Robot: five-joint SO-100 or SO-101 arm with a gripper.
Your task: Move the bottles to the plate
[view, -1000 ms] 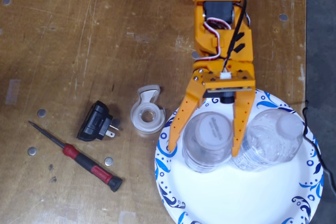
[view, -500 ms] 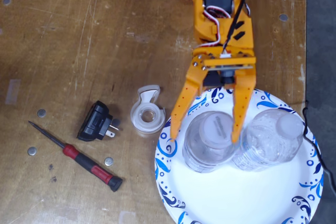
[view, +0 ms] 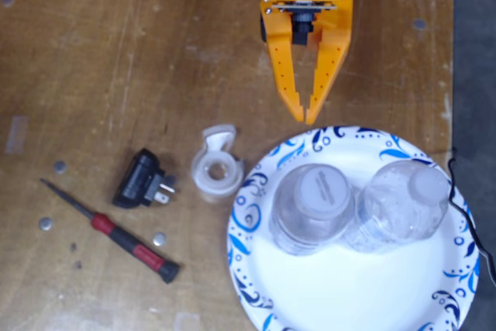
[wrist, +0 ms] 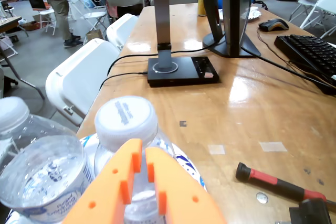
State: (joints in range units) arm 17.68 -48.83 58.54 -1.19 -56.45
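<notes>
Two clear bottles stand upright side by side on the plate (view: 246,218), a white paper plate with a blue swirl rim. The wider bottle with a white cap (view: 314,205) is on the left in the fixed view. The ribbed bottle (view: 399,207) touches it on the right. My orange gripper (view: 308,118) is shut and empty, its tips just above the plate's near rim and apart from both bottles. In the wrist view my gripper (wrist: 143,153) sits right in front of the white-capped bottle (wrist: 126,121). The ribbed bottle (wrist: 39,174) is to its left, and the plate rim (wrist: 185,162) shows behind.
A clear tape dispenser (view: 215,167), a black plug adapter (view: 143,181), a red-and-black screwdriver (view: 116,232) and small metal discs lie left of the plate. The table edge (view: 452,52) runs down the right. Farther off stand a black lamp base (wrist: 181,70), a keyboard (wrist: 312,52) and white chairs (wrist: 79,80).
</notes>
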